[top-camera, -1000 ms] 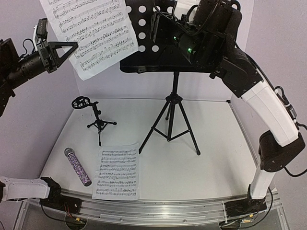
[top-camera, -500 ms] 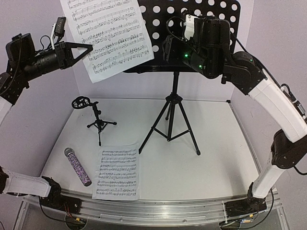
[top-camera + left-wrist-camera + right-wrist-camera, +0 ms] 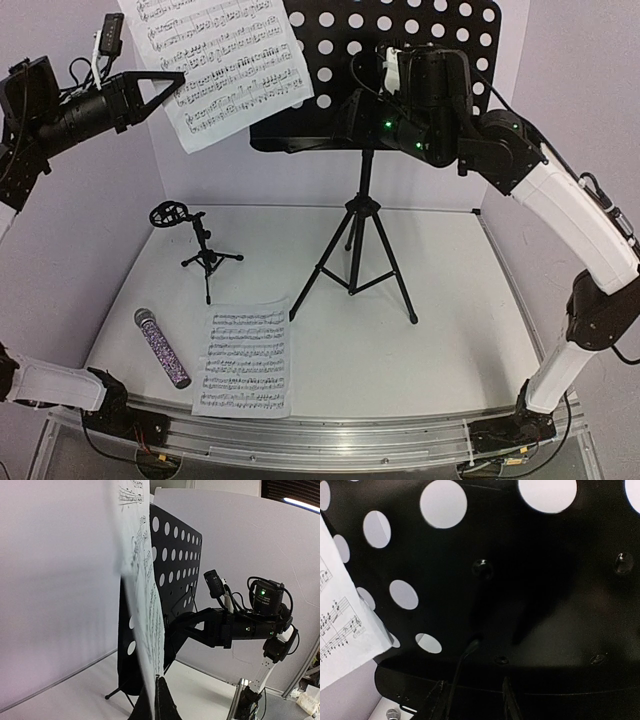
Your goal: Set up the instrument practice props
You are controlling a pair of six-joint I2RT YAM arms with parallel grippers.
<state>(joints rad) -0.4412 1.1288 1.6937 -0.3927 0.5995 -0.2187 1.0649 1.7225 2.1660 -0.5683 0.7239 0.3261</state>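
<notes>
Sheet-music pages sit in two places. We see the held page (image 3: 225,55) up in the air at the top left, pinched along its left edge by the left gripper (image 3: 172,82), whose fingers are closed flat on the paper. In the top view its right part overlaps the left side of the tray (image 3: 300,138) of the music stand (image 3: 362,215). From the left wrist we look along the held page (image 3: 145,580) almost edge-on. Its lower edge runs into the closed fingertips (image 3: 160,702), and the perforated tray is just beyond it.

The second page (image 3: 245,360) lies flat on the table (image 3: 450,330) near the front edge, beside one tripod foot of the music stand. The music stand is upright in the middle of the table, with its tray tilted at the top.

The right gripper (image 3: 350,112) is at the tray's lower lip. In its own wrist view the fingers (image 3: 437,702) stand a narrow way apart just below that lip, and we cannot tell whether they grip it.

The microphone (image 3: 162,348) lies on the table left of the second page, mesh head pointing away from the arms. The mic stand (image 3: 205,255) stands upright behind it.
</notes>
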